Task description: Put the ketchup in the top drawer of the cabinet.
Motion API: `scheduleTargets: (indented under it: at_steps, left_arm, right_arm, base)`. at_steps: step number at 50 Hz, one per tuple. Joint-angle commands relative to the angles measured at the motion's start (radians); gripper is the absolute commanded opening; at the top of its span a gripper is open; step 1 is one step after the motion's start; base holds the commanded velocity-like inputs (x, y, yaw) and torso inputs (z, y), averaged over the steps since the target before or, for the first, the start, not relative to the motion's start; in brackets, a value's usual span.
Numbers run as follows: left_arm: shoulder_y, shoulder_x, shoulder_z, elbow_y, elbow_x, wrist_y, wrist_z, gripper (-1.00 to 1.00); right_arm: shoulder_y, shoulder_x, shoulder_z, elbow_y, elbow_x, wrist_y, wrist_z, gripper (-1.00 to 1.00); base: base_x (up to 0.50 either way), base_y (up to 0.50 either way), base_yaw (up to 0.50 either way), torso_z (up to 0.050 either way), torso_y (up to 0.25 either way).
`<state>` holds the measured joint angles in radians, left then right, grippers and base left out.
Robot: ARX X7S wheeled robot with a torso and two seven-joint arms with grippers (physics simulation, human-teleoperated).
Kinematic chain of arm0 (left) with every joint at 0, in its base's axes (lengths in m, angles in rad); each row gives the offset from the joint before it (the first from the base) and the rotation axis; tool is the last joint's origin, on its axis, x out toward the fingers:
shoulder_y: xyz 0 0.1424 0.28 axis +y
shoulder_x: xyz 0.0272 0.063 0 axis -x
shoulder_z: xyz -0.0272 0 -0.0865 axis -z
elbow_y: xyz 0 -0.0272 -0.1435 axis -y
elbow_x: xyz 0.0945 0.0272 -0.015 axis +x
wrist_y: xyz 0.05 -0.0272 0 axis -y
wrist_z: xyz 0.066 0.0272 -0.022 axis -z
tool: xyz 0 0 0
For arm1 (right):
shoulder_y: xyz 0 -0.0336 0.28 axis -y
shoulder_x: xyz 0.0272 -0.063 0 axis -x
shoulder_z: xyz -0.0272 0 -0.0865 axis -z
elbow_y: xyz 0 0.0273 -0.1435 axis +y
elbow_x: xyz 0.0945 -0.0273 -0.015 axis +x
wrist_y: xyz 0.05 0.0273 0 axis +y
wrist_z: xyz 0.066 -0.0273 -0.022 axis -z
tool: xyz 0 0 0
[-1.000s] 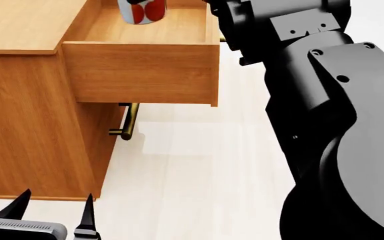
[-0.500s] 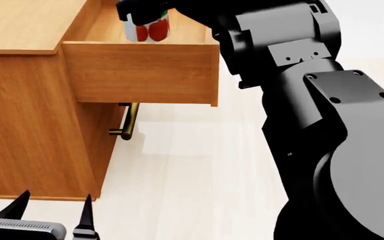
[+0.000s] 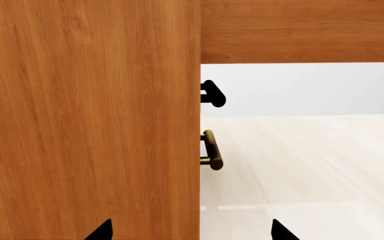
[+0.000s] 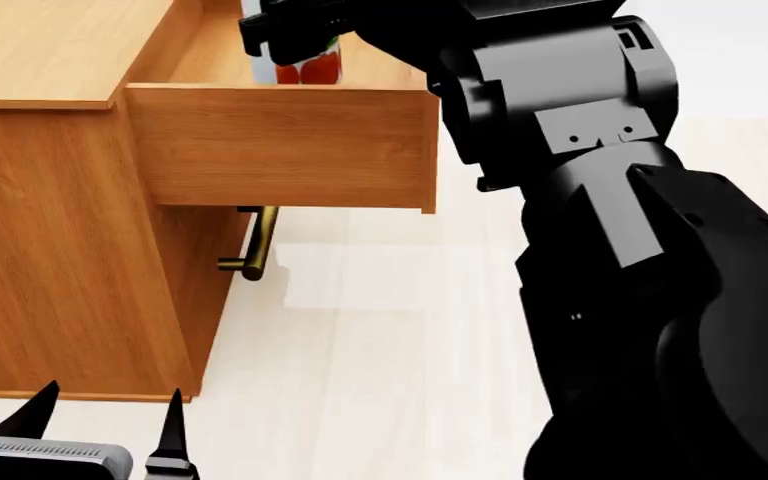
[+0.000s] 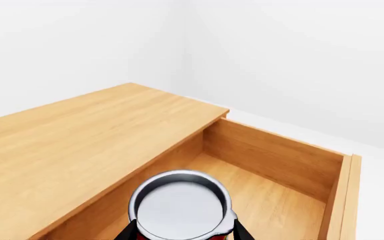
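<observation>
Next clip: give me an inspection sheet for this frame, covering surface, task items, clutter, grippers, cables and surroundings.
Surface: orange-brown wood-grain cabinet, flat top bare where visible.
Job's things: top drawer pulled open; red-labelled ketchup tin with silver lid inside it, upright.
Clutter: nothing seen.
Grippers: right gripper over the open drawer, its fingers either side of the tin, grip cannot be confirmed; left gripper open, low beside the cabinet, holding nothing.
Cables: nothing seen.
Surroundings: pale floor, white walls; lower drawer's brass bar handle below the open drawer.

One cabinet, one ketchup (two handles)
</observation>
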<state>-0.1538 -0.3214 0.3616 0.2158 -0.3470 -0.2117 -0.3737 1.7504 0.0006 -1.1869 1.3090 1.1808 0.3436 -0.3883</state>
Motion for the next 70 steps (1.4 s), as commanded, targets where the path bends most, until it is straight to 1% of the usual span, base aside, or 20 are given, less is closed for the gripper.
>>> scheduleTargets:
  at_steps: [1,8,9,19,27,30,32,33,38,39,47,52,53,54,55,56,60,63,68,70]
  left_arm:
    - [0.000,-0.001,0.003,-0.009,0.000,0.008,0.000,1.00]
    - [-0.001,-0.002,0.004,-0.011,-0.001,0.010,-0.002,1.00]
    - [-0.001,-0.002,0.004,-0.012,-0.002,0.011,-0.001,1.00]
    - [0.000,-0.004,0.005,-0.008,-0.004,0.010,-0.006,1.00]
    - [-0.002,-0.006,0.006,-0.010,-0.005,0.010,-0.008,1.00]
    - [-0.002,-0.006,0.008,-0.011,-0.004,0.010,-0.008,1.00]
    - [-0.002,-0.007,0.007,-0.008,-0.006,0.009,-0.009,1.00]
    - [-0.004,-0.006,0.008,-0.012,-0.005,0.011,-0.008,1.00]
    - [-0.006,-0.006,0.010,-0.011,-0.008,0.010,-0.008,1.00]
    - [-0.006,-0.006,0.011,-0.012,-0.007,0.010,-0.008,1.00]
    - [-0.006,-0.008,0.014,-0.005,-0.009,0.005,-0.011,1.00]
    - [-0.007,-0.010,0.015,-0.001,-0.011,0.002,-0.013,1.00]
    - [-0.007,-0.010,0.015,0.001,-0.012,0.001,-0.013,1.00]
    - [-0.007,-0.011,0.016,0.003,-0.011,0.000,-0.014,1.00]
    - [-0.008,-0.011,0.017,0.001,-0.010,0.001,-0.013,1.00]
    - [-0.009,-0.012,0.018,0.004,-0.009,-0.002,-0.014,1.00]
    - [-0.007,-0.017,0.023,0.024,-0.011,-0.010,-0.016,1.00]
    - [-0.003,-0.021,0.024,0.035,-0.009,-0.010,-0.019,1.00]
    - [0.001,-0.035,0.022,0.080,-0.011,-0.031,-0.030,1.00]
    - [-0.002,-0.044,0.022,0.117,-0.011,-0.053,-0.041,1.00]
  right_arm:
    - [-0.001,0.000,0.078,-0.001,-0.092,0.005,-0.017,-1.00]
    - [-0.018,0.000,0.075,-0.001,-0.092,-0.009,-0.008,-1.00]
    - [-0.019,0.000,0.079,-0.001,-0.097,-0.008,-0.004,1.00]
    - [-0.022,0.000,0.106,-0.001,-0.120,-0.004,0.002,1.00]
    - [-0.001,0.000,0.085,-0.001,-0.094,0.006,0.008,1.00]
    - [-0.018,0.000,0.093,-0.001,-0.098,-0.027,0.021,1.00]
    - [-0.013,0.000,0.124,-0.001,-0.105,-0.050,0.021,1.00]
    - [-0.008,0.001,0.155,-0.001,-0.108,-0.086,0.022,1.00]
    - [0.026,0.005,0.297,-0.001,-0.153,-0.145,0.030,1.00]
    - [0.030,0.006,0.334,-0.001,-0.155,-0.177,0.035,1.00]
    - [0.033,0.005,0.471,-0.001,-0.275,-0.166,0.031,1.00]
    - [0.054,0.020,0.516,-0.012,-0.298,-0.137,0.033,1.00]
    - [0.029,0.040,0.518,-0.070,-0.292,-0.122,0.060,1.00]
    - [0.028,0.063,0.520,-0.132,-0.277,-0.069,0.085,1.00]
    - [-0.013,0.131,0.531,-0.282,-0.240,0.005,0.150,1.00]
    - [-0.039,0.170,0.534,-0.432,-0.216,0.058,0.198,1.00]
    - [-0.089,0.259,0.571,-0.680,-0.151,0.142,0.330,1.00]
    - [-0.130,0.312,0.603,-0.828,-0.104,0.182,0.422,1.00]
    - [-0.216,0.401,0.635,-1.065,-0.079,0.192,0.560,1.00]
    - [-0.266,0.450,0.652,-1.195,-0.057,0.203,0.628,1.00]
  base:
    - [0.00,0.00,0.00,0.000,0.000]
    - [0.00,0.00,0.00,0.000,0.000]
    - [0.00,0.00,0.00,0.000,0.000]
    - [0.00,0.00,0.00,0.000,0.000]
    - [0.00,0.00,0.00,0.000,0.000]
    - [0.00,0.00,0.00,0.000,0.000]
    - [0.00,0.00,0.00,0.000,0.000]
    - [0.00,0.00,0.00,0.000,0.000]
    - [0.00,0.00,0.00,0.000,0.002]
    - [0.00,0.00,0.00,0.000,0.000]
    - [0.00,0.00,0.00,0.000,0.000]
    - [0.00,0.00,0.00,0.000,0.000]
    - [0.00,0.00,0.00,0.000,0.000]
    - [0.00,0.00,0.00,0.000,0.000]
    - [0.00,0.00,0.00,0.000,0.000]
    - [0.00,0.00,0.00,0.000,0.000]
    - [0.00,0.00,0.00,0.000,0.000]
    - [0.00,0.00,0.00,0.000,0.000]
    - [0.00,0.00,0.00,0.000,0.000]
    - [0.00,0.00,0.00,0.000,0.000]
